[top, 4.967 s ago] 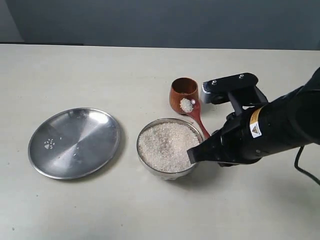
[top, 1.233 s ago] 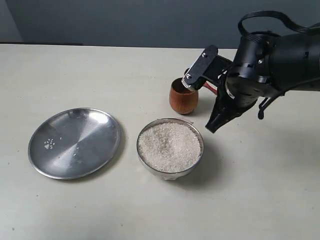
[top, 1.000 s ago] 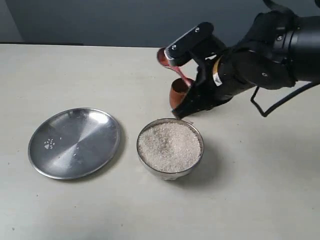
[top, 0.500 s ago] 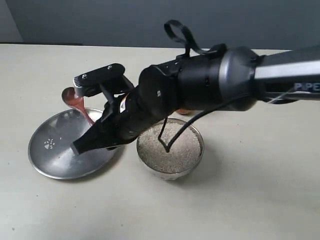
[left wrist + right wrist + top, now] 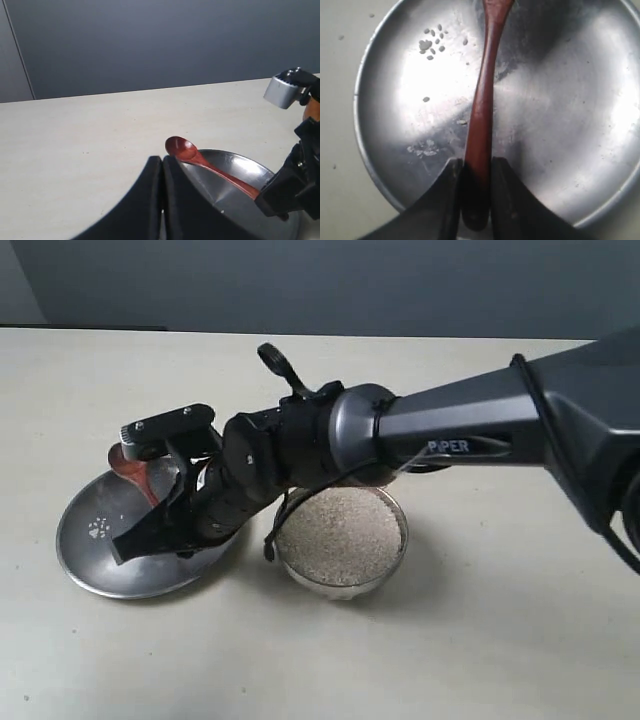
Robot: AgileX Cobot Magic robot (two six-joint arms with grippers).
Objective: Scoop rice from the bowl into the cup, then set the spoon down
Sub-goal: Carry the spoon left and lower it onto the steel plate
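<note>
Right fingers [image 5: 445, 200] pinch the handle end of the dark reddish-brown wooden spoon [image 5: 482, 110] over the flat round steel plate [image 5: 560, 100] beneath them. Left fingers [image 5: 150, 200] are pressed together, empty. White uncooked rice [image 5: 340, 535] fills the deep glass bowl [image 5: 345, 590] behind the right fingers.

The right gripper [image 5: 476, 172] has swung clear across from beside the cup to the left side, and it now sits lower over the plate [image 5: 95, 575] than half a second ago. The spoon [image 5: 130, 462], loaded five seconds back, comes in empty, head by the plate's rim.
</note>
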